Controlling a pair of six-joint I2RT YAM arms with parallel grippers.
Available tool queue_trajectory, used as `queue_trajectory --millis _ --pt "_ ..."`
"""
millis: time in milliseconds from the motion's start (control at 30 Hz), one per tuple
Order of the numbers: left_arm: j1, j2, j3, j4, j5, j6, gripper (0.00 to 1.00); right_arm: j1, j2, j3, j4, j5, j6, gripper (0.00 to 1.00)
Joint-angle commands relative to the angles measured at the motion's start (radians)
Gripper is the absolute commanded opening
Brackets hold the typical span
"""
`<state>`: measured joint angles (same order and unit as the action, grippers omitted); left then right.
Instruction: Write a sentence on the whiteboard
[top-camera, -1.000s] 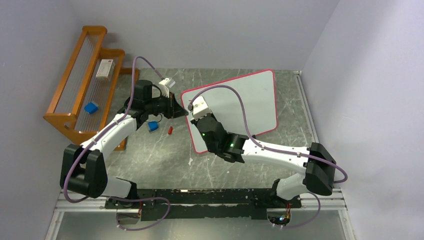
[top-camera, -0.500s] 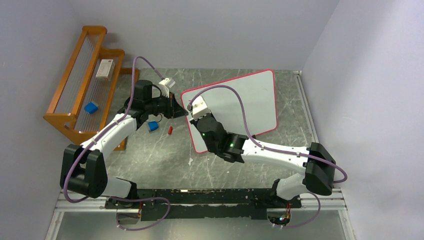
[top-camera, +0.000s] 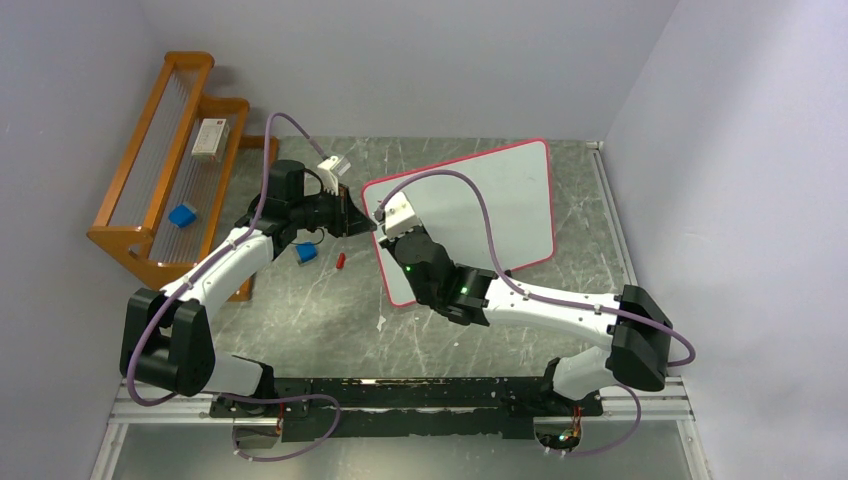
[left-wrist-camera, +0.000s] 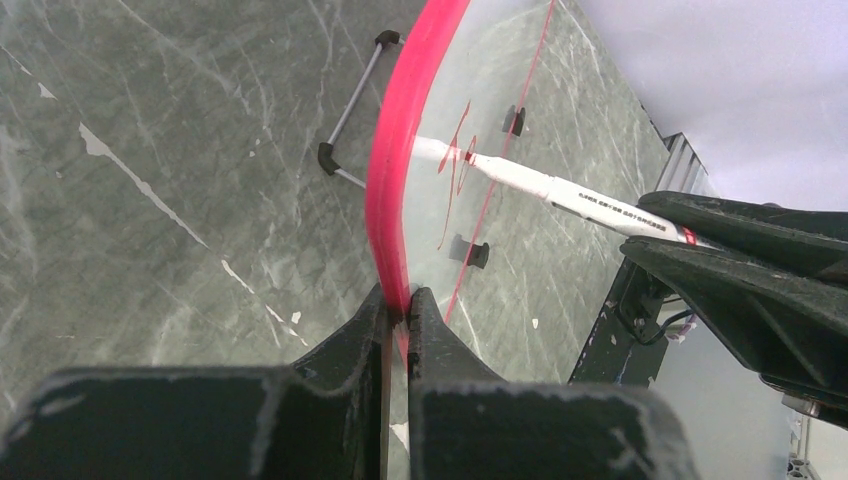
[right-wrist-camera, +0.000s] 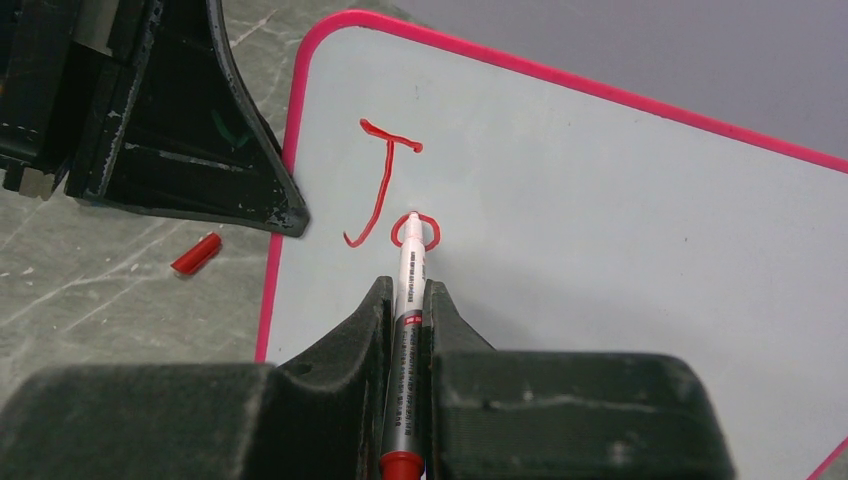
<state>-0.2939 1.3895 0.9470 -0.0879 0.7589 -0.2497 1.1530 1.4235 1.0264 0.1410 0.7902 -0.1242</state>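
Note:
The whiteboard (top-camera: 500, 200), white with a pink border, lies tilted across the middle of the table. My left gripper (top-camera: 366, 228) is shut on its left edge; the left wrist view shows the pink rim (left-wrist-camera: 398, 160) pinched between the jaws (left-wrist-camera: 398, 302). My right gripper (right-wrist-camera: 405, 292) is shut on a white marker (right-wrist-camera: 409, 265) with a red end. The marker's tip touches the board at a small red "o" (right-wrist-camera: 413, 231), next to a red "J" (right-wrist-camera: 383, 185). In the left wrist view the marker (left-wrist-camera: 540, 185) is mirrored in the board.
A red marker cap (top-camera: 341, 260) and a small blue object (top-camera: 306, 253) lie on the table left of the board. A wooden rack (top-camera: 150, 190) stands at the far left with a blue block and a white box on it. Walls close in on both sides.
My right gripper has crept very slightly to the left with the marker. The left arm and the board have not moved.

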Motion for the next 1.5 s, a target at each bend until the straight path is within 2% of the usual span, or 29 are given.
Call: queue_trajectory --millis 0,300,1167,1467 --pt "-0.008 0.002 -0.003 -0.029 -0.045 0.042 0.05 -0.008 -0.045 -0.010 0.005 -0.012 0.017 0.00" --pt "-0.008 0.002 -0.001 -0.032 -0.052 0.042 0.05 -0.010 -0.074 -0.028 -0.031 0.029 0.014 0.00" --pt "-0.008 0.006 -0.003 -0.028 -0.041 0.041 0.05 -0.040 -0.030 -0.033 0.038 0.006 0.003 0.00" --pt "-0.008 0.009 -0.002 -0.027 -0.041 0.041 0.05 -0.052 -0.020 -0.023 0.014 -0.009 0.014 0.00"
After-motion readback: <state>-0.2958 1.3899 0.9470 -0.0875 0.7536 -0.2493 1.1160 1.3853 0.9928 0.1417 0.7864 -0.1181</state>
